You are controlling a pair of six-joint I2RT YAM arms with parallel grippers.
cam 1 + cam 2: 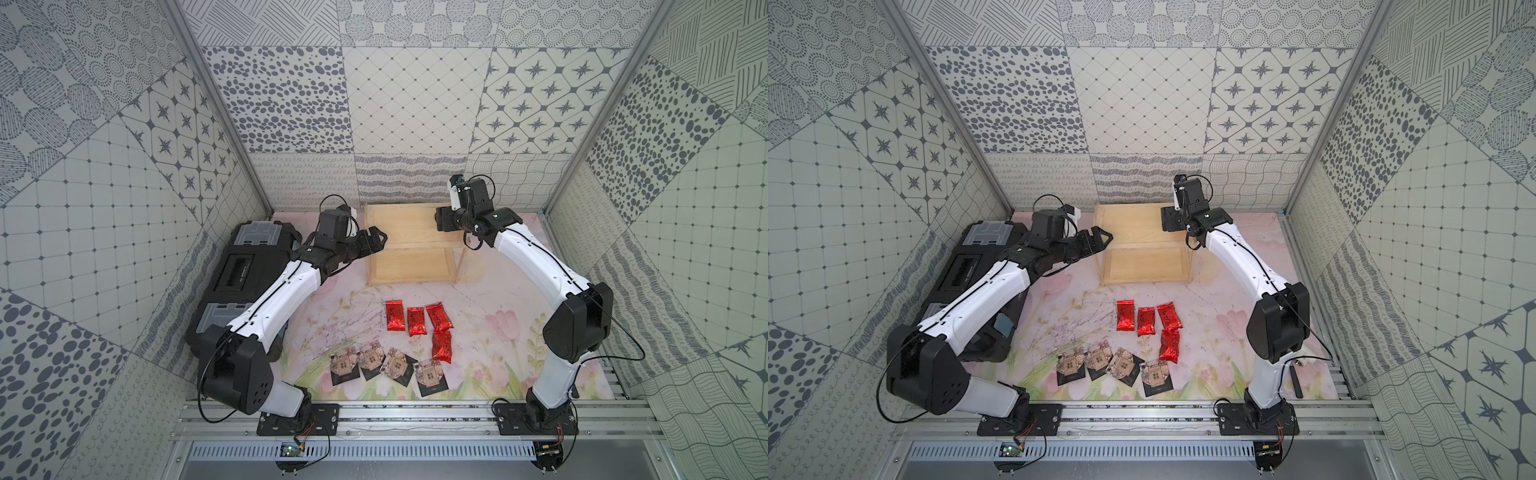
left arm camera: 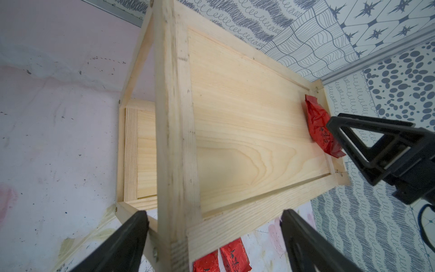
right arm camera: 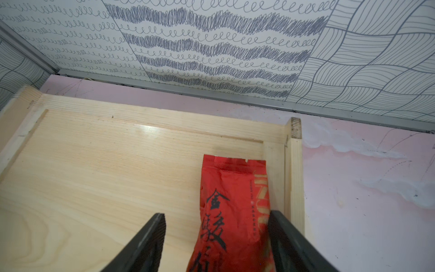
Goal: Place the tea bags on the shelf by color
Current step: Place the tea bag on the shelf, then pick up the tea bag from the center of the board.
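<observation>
The pale wood shelf stands at the back of the table. One red tea bag lies flat on its top tier, at the right end against the frame. My right gripper hovers over that bag, open, with a jaw on each side and a clear gap at one finger. The left gripper is open and empty, its jaws astride the shelf's front left corner post. Several red tea bags and several black floral ones lie on the mat in front of the shelf.
A large black toolbox lies along the left wall beneath my left arm. The shelf's lower tier holds nothing that I can see. Patterned walls close in the back and both sides.
</observation>
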